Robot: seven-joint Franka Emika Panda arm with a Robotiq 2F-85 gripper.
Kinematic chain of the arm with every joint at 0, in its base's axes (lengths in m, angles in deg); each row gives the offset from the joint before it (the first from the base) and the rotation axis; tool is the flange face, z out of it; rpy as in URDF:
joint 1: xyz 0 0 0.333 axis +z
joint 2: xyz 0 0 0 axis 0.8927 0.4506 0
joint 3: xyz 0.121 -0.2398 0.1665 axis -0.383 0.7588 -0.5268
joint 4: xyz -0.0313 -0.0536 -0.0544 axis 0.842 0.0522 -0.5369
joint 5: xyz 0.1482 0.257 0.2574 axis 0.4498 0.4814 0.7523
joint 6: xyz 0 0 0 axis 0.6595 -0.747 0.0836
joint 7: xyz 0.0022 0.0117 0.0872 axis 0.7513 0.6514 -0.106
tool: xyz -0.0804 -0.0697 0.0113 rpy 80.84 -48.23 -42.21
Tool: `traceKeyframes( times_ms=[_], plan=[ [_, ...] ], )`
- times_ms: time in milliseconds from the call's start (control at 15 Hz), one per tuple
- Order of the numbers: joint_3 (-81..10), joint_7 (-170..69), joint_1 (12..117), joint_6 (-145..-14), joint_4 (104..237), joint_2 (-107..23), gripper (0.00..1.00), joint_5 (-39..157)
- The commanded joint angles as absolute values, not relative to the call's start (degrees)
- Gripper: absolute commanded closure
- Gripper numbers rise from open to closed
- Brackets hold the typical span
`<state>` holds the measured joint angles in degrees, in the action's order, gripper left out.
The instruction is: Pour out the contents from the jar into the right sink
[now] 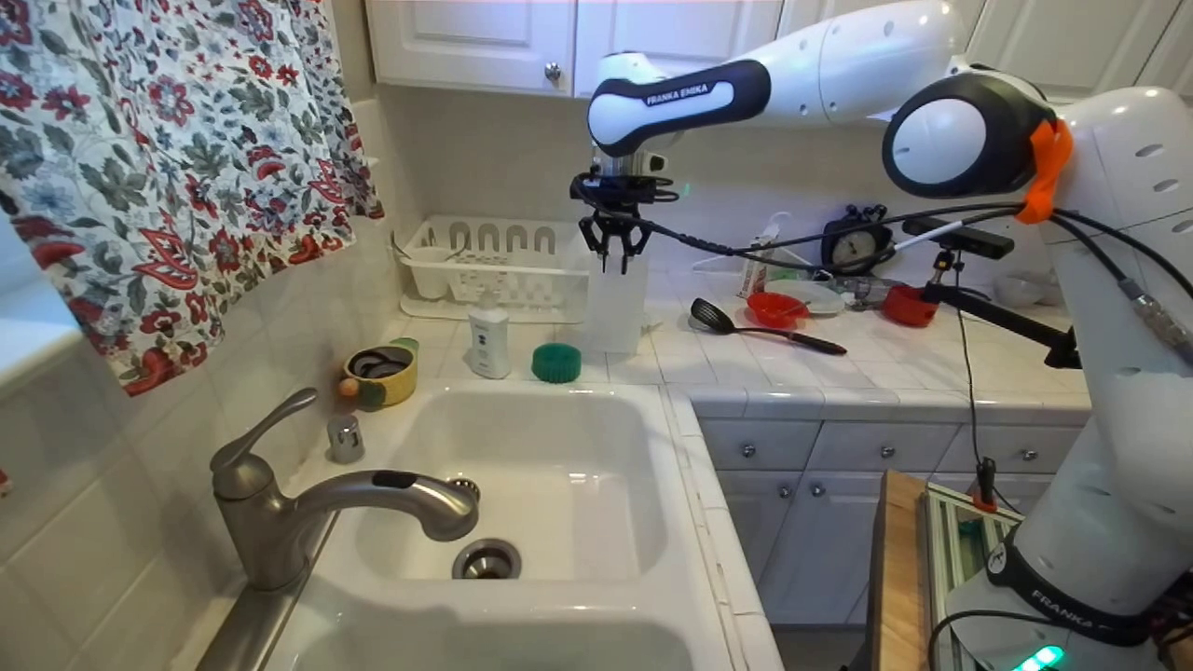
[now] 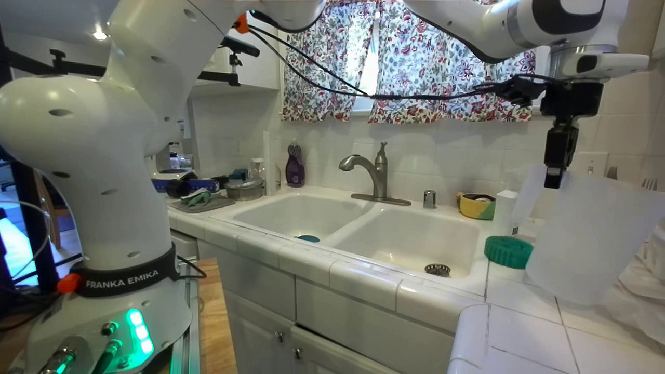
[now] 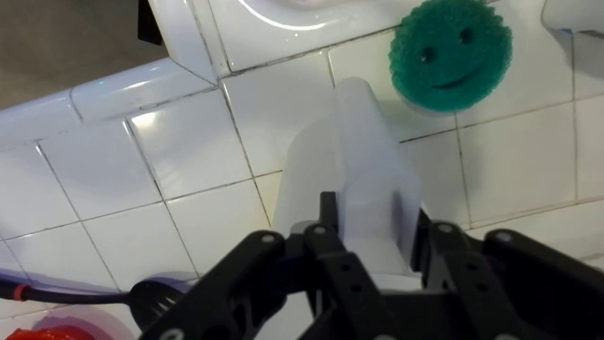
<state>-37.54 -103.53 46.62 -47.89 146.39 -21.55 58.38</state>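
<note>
The jar (image 2: pixel 592 244) is a translucent white pitcher on the tiled counter side beyond the sink; whether its base touches the tiles I cannot tell. My gripper (image 1: pixel 613 267) points straight down over it in both exterior views. In the wrist view the gripper (image 3: pixel 375 215) is shut on the jar's handle (image 3: pixel 370 141), one finger on either side. The jar stands about upright, and its contents do not show. The right sink (image 2: pixel 410 236), a white basin with rounded corners, lies beside it; in an exterior view the right sink (image 1: pixel 578 513) has a round metal drain (image 1: pixel 486 559).
A green smiling scrubber (image 3: pixel 450 56) and a white bottle (image 1: pixel 489 340) stand close to the jar. Behind is a white dish rack (image 1: pixel 503 270). A slotted spatula (image 1: pixel 764 331) and red bowl (image 1: pixel 776 309) lie nearby. The faucet (image 1: pixel 373 499) reaches over the basin.
</note>
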Motion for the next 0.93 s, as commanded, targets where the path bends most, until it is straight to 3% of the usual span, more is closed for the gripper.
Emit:
traceKeyframes(
  times_ms=[0, 867],
  plan=[
    [-36.1, -106.0, 48.5, -49.9, 147.4, -21.4, 0.91, 54.9],
    [-28.0, -105.0, 58.1, -53.0, 150.6, -21.4, 0.91, 54.8]
  ],
)
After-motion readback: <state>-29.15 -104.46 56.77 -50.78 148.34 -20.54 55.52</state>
